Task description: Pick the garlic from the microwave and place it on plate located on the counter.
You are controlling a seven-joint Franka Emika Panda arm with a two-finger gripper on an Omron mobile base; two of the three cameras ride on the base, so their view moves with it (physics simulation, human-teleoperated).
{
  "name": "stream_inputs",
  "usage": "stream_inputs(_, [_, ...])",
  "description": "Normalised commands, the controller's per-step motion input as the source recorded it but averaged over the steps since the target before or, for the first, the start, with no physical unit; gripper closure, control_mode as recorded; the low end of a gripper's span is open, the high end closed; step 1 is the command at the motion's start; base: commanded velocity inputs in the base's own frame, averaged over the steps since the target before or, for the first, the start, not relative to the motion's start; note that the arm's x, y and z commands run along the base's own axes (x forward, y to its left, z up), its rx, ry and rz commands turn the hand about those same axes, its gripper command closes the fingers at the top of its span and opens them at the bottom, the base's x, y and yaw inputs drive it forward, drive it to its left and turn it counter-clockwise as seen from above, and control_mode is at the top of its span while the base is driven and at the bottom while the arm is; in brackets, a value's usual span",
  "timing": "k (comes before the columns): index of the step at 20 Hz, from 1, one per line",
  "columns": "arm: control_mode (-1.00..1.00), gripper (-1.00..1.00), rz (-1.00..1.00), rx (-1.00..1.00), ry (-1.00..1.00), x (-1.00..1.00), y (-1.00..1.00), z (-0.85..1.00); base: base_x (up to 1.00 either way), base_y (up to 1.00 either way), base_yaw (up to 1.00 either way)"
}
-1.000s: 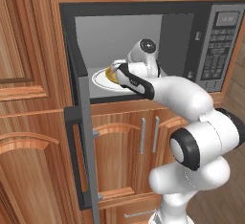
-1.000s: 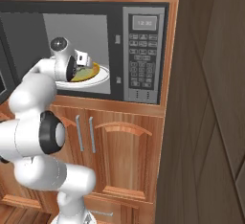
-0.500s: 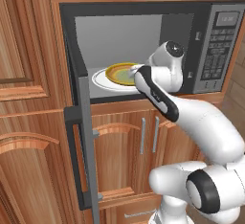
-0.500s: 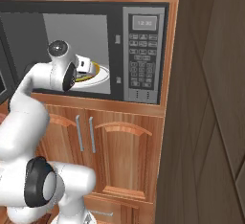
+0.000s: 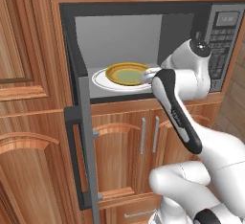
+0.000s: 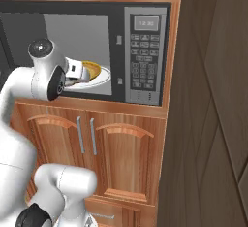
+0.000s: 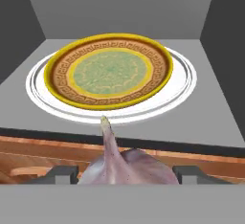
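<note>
The arm has backed out of the microwave [image 5: 143,55]; the gripper [image 7: 125,173] pinches the garlic [image 7: 125,163]. Carrying to the plate remains.

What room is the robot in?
Most likely a kitchen, a rendered one: a built-in microwave with its door open, a yellow-rimmed dish on the white turntable, and wooden cabinets below.

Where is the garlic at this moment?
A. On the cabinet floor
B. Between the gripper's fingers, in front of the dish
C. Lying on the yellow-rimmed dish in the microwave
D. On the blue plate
B: in the hand view the garlic sits between the gripper fingers, and the yellow-rimmed dish beyond is bare.
</note>
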Motion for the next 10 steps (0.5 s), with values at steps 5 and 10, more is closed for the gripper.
stream_inputs(5, [-1.00, 1.00, -0.01, -0.02, 0.05, -1.00, -0.19, 0.06, 0.00, 0.00, 0.00])
stream_inputs(10, [-1.00, 1.00, -0.01, 0.00, 0.01, -1.00, -0.35, 0.00, 0.00, 0.00, 0.00])
